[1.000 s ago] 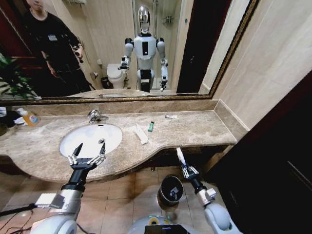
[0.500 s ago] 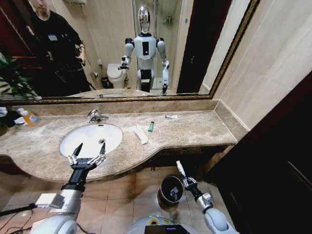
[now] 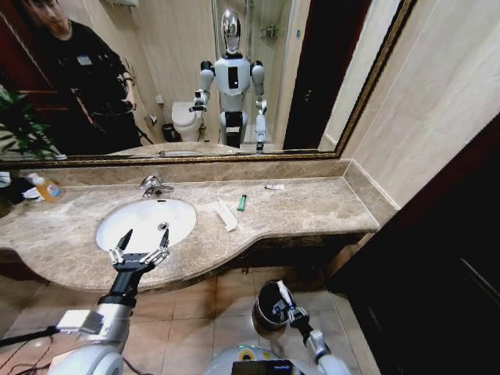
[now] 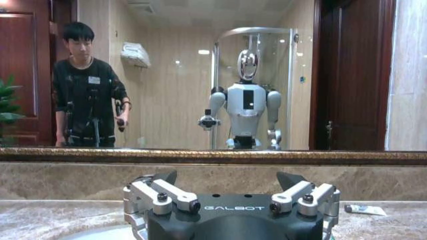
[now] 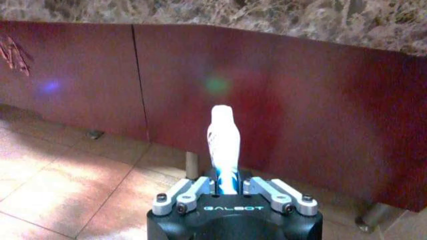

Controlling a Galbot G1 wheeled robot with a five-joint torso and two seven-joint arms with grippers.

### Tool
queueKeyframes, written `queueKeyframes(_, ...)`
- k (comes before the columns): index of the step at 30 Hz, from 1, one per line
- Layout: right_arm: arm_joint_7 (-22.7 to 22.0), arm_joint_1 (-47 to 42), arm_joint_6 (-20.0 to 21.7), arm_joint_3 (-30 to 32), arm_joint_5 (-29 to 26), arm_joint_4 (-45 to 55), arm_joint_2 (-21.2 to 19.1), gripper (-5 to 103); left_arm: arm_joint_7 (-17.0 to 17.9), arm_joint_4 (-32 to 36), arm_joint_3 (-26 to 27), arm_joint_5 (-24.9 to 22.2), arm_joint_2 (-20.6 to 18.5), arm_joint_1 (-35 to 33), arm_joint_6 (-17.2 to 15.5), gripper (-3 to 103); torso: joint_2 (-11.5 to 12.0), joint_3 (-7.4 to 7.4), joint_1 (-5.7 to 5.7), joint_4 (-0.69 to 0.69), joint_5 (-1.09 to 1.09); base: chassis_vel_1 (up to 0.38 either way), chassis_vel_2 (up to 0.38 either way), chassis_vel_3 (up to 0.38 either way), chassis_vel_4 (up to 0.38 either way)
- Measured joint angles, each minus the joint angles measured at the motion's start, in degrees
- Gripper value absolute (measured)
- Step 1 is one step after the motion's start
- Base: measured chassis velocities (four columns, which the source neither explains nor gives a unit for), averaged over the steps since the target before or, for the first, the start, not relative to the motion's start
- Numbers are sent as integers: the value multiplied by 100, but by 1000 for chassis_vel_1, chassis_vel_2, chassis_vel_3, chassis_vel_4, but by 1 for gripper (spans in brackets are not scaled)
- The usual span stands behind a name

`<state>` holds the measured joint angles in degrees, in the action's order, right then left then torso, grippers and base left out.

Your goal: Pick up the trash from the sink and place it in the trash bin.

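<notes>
A white-and-blue tube (image 5: 223,145) is clamped upright between the fingers of the right gripper (image 3: 287,305), which is held low at the trash bin (image 3: 268,311), seemingly over its rim. The left gripper (image 3: 141,247) is spread wide above the sink (image 3: 148,219).

Glossy veined marble counter (image 3: 312,207); smooth white sink (image 3: 144,221); shiny metal-rimmed trash bin (image 3: 262,301)

Beige-brown marble counter (image 3: 312,207) carries the white oval sink (image 3: 145,222) with a chrome faucet (image 3: 153,186) behind it. Lying on it: 1 long white strip (image 3: 226,216), 1 green lighter-like stick (image 3: 242,202), 1 small white tube (image 3: 274,187), plus an orange-label bottle (image 3: 47,187) at the far left. Black trash bin (image 3: 268,308) sits on the tiled floor (image 3: 195,320) below.
</notes>
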<state>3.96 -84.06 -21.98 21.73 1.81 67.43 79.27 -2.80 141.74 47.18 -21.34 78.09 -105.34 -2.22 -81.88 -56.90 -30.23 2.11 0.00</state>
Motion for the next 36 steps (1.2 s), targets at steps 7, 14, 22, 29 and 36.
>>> queueKeyframes(7, -100, 144, 61, 4, 154, -120, 156, 17, 0, 0, 0, 0, 0, 0, 0, 100, 0, 0, 0, 0, -1, 0, 0, 0, 0)
queueKeyframes(14, -49, 440, 337, -10, 243, -340, 153, 17, 0, 0, 0, 0, 0, 0, 0, 100, 0, 0, 0, 0, 0, 0, 0, 0, 0)
queueKeyframes(22, 188, 933, 359, -18, 206, -866, 211, 17, 0, 0, 0, 0, 0, 0, 0, 100, 0, 0, 0, 1, 0, 0, 0, 0, 0)
queueKeyframes(29, 377, 1095, 377, 6, 74, -1153, 207, 17, 0, 0, 0, 0, 0, 0, 0, 100, 0, 0, 0, 0, 1, 0, 0, 0, 0)
queueKeyframes(36, 444, 1166, 358, 29, 3, -1178, 154, 21, 0, 0, 0, 0, 0, 0, 0, 100, 0, 0, 0, 0, 0, 0, 0, 0, 0)
